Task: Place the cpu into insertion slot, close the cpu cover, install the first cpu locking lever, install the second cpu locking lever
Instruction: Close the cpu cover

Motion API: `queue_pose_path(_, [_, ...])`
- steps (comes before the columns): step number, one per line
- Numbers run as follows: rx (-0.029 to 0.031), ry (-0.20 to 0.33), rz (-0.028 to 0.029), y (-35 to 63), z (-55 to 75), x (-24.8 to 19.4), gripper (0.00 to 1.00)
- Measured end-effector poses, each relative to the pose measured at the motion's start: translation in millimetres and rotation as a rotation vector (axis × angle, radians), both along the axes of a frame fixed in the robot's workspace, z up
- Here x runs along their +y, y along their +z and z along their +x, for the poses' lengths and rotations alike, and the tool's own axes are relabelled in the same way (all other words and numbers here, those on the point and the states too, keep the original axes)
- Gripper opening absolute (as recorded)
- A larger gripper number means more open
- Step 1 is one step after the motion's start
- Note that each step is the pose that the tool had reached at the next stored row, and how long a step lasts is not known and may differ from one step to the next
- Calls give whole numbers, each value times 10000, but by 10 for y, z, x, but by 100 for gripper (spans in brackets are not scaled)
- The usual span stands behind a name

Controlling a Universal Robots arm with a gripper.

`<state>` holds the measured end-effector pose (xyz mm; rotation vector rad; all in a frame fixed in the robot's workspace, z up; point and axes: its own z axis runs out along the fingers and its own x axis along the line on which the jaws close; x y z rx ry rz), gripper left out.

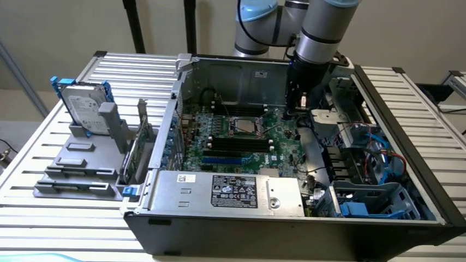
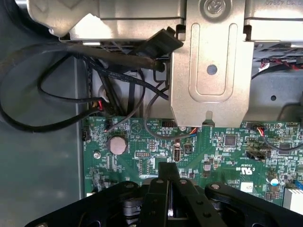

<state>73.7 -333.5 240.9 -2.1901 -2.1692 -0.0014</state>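
Observation:
In the exterior view the insertion slot (image 1: 244, 126) sits mid-board in the open computer case, a dark square frame with a silvery rim. A pale silvery square lies in its middle; I cannot tell whether that is the cpu or the cpu cover. The locking levers show as thin silvery arms at the slot's edges. My gripper (image 1: 300, 109) hangs at the back of the case, toward the exterior view's right of the slot and apart from it. In the wrist view the gripper (image 2: 169, 172) is shut, its black fingers pressed together with nothing between them, above the green motherboard (image 2: 222, 146).
A grey labelled power-supply box (image 1: 226, 191) fills the case's front. Black memory slots (image 1: 237, 144) lie just in front of the socket. A silvery metal bracket (image 2: 210, 71) and loose black cables (image 2: 57, 109) lie ahead of the fingers. A hard drive (image 1: 82, 106) stands outside the case.

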Motion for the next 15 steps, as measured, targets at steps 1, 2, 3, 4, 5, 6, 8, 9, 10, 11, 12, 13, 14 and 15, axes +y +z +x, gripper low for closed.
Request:
queue_pose_path(1, [70,0,7,-1,-9,1,11])
queue_pose_path(2, [194,2,11,0,-17,2,11])
queue_pose_path(3, [363,1,11,0,-24,2,11])
queue_pose_path(4, [518,4,13,0,-31,4,11])
queue_pose_path(5, [640,12,13,0,-38,4,11])
queue_pose_path(6, [741,22,12,0,-45,4,11])
queue_pose_path(8, [907,47,10,1,-60,5,11])
queue_pose_path(9, [980,63,11,1,-68,5,11])
queue_pose_path(10, [1050,75,12,2,-78,6,11])
queue_pose_path(11, [1119,82,12,3,-90,6,11])
queue_pose_path(12, [1183,88,12,4,-104,6,11])
queue_pose_path(13, [1241,93,12,5,-119,6,11])
queue_pose_path(14, [1293,100,11,6,-133,6,11])
queue_pose_path(15, [1344,106,10,6,-150,6,11])
